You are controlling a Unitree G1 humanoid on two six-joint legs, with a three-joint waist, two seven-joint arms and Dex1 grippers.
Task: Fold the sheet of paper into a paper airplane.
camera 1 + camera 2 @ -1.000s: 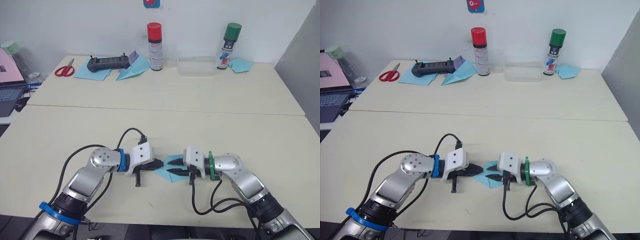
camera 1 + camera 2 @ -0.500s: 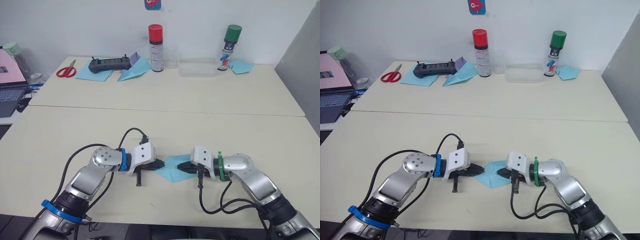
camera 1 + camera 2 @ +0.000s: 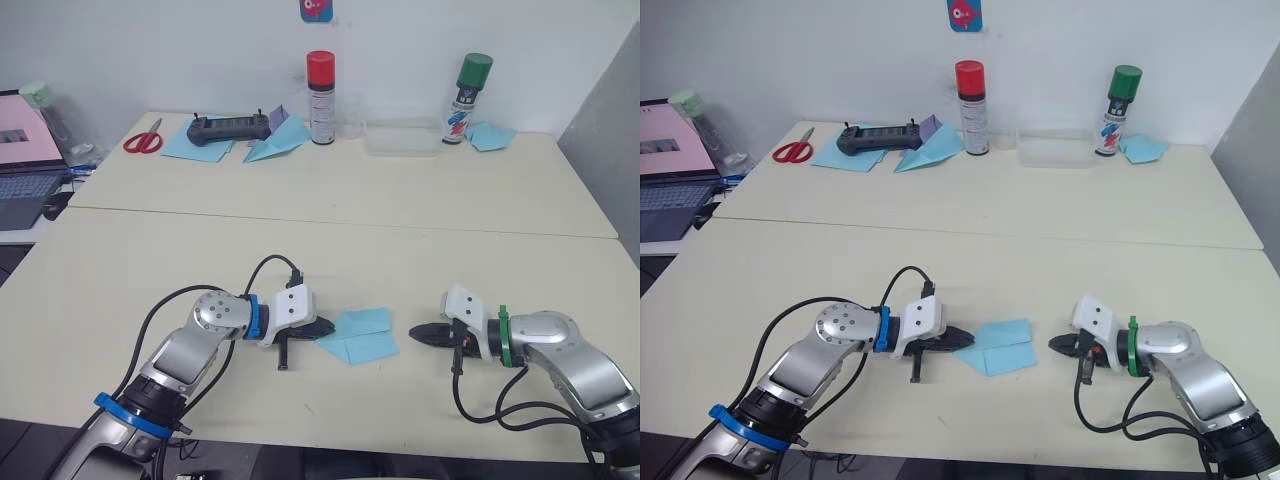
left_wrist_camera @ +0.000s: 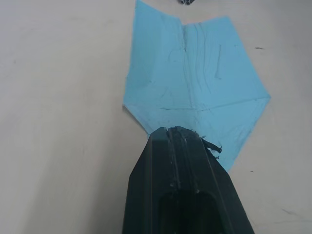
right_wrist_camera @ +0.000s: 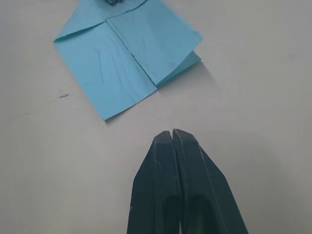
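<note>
The sheet of paper (image 3: 358, 334) lies flat on the near table, light blue and partly folded, with a pointed end towards my left arm and a folded flap on top. My left gripper (image 3: 322, 328) is shut, and its tips rest on that pointed end (image 4: 171, 130). My right gripper (image 3: 415, 332) is shut with nothing between its fingers. It hovers low over the bare table a short way to the right of the paper (image 5: 126, 48), with a gap between them.
On the far table stand a red-capped spray can (image 3: 321, 83), a green-capped can (image 3: 466, 85) and a clear plastic box (image 3: 402, 138). A black controller (image 3: 228, 126), red scissors (image 3: 145, 141), a blue paper dart (image 3: 277, 140) and a laptop (image 3: 25, 150) are at the far left.
My right gripper has shut and drawn back to the right, off the paper. The left gripper stays at the paper's pointed end. The camera has shifted a little.
</note>
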